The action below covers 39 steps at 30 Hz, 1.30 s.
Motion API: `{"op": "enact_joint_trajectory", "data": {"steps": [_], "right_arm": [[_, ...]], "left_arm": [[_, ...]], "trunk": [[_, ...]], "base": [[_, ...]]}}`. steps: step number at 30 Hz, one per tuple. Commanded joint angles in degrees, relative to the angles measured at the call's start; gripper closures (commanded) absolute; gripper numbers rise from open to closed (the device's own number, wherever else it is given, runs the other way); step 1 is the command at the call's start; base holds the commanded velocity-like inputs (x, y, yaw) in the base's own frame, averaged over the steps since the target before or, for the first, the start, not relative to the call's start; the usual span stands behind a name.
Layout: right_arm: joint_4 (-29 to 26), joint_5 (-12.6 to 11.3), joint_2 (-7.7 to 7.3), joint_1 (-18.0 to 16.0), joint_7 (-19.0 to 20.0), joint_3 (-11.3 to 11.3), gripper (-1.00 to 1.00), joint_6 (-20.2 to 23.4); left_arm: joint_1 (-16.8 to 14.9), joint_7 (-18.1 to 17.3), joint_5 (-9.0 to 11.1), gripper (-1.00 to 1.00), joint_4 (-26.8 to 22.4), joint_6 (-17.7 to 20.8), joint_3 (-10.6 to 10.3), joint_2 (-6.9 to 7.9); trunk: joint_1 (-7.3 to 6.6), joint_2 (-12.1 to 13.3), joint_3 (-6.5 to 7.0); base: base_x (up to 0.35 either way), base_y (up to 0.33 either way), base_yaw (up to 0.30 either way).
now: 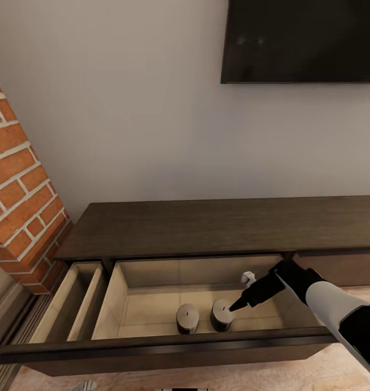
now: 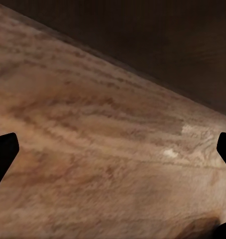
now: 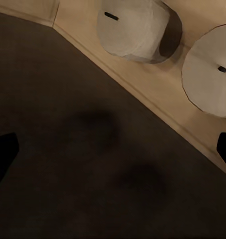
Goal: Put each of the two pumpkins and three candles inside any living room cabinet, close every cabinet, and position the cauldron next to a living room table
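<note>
Two grey candles [image 1: 188, 317] [image 1: 221, 314] stand side by side in the cabinet's [image 1: 223, 225] open drawer [image 1: 152, 304]. The right gripper [image 1: 236, 305], fingers spread apart, hovers over one candle. The left gripper [image 2: 113, 154], fingers apart, faces wooden floor [image 2: 93, 164].

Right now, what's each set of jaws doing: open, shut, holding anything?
Left gripper: jaws open, empty, wood-grain floor below.
Right gripper: jaws open, empty, over the cabinet drawer with two candles.

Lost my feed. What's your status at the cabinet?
Right gripper open over the right candle in the open drawer. Left gripper open, empty. Two candles down, second candle alongside. Nothing blocking.
</note>
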Motion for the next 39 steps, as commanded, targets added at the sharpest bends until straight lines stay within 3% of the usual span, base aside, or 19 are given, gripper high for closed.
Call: {"op": "enact_joint_trajectory", "data": {"steps": [1, 6, 12, 18, 32, 39], "right_arm": [[-0.1, -0.6, -0.18, 0.0, 0.4, 0.4, -1.00, 0.5], [-0.3, -0.6, -1.70, 0.0, 2.4, 0.3, -1.00, 0.5], [-1.4, -0.6, -5.19, 0.0, 6.3, 0.3, -1.00, 0.6], [-3.1, -0.5, -8.66, 0.0, 9.9, 0.4, -1.00, 0.7], [-3.8, -0.5, -10.82, 0.0, 10.7, 0.4, -1.00, 0.7], [-4.3, -0.6, -12.39, 0.0, 10.8, 0.4, -1.00, 0.7]], "left_arm": [[0.0, -0.2, 0.5, -1.00, 0.0, 0.5, -0.1, 0.02], [0.0, -0.2, 0.5, -1.00, 0.0, 0.5, -0.1, 0.02], [0.0, -0.1, 0.5, -1.00, 0.0, 0.5, -0.1, 0.02], [0.0, 0.0, 0.5, -1.00, 0.0, 0.5, -0.1, 0.02], [0.0, 0.0, 0.5, -1.00, 0.0, 0.5, -0.1, 0.02], [0.0, 0.0, 0.5, -1.00, 0.0, 0.5, -0.1, 0.02]], "trunk": [[-0.01, 0.0, -0.05], [-0.01, 0.0, -0.05], [-0.01, 0.0, -0.05], [-0.11, 0.0, 0.84], [-0.22, 0.1, 1.72], [-0.35, 0.2, 2.83]], "base": [[0.000, 0.000, 0.000], [0.000, 0.000, 0.000], [0.000, 0.000, 0.000], [0.000, 0.000, 0.000], [0.000, 0.000, 0.000], [0.000, 0.000, 0.000]]}}
